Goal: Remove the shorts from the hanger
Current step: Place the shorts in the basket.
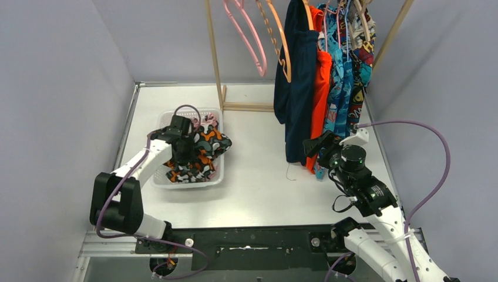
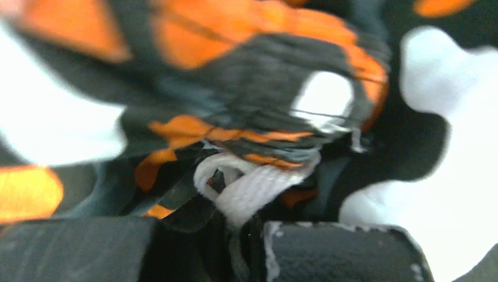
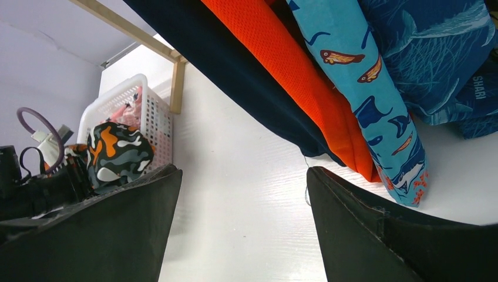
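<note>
Black shorts [image 1: 202, 150]: bunched over the white basket [image 1: 191, 183], one fold reaching past its right rim.
Risk: let go there and that fold could well slide out onto the surface [image 1: 258, 182]; the white drawstring [image 2: 252, 191] sat right at the fingers and might snag.
Look: soft, crumpled, black with orange and white blotches.
Left pincer [image 1: 185, 154]: clamped tight on the black shorts.
Hanging pairs: navy shorts [image 1: 296, 88], orange-red shorts [image 1: 320, 88] and teal shorts [image 1: 343, 94] were pressed together on the rack [image 1: 214, 53].
Risk there: a pinch could take two hems at once.
Right pincer [image 1: 320, 147]: wide apart, holding nothing, just below those hems.
</note>
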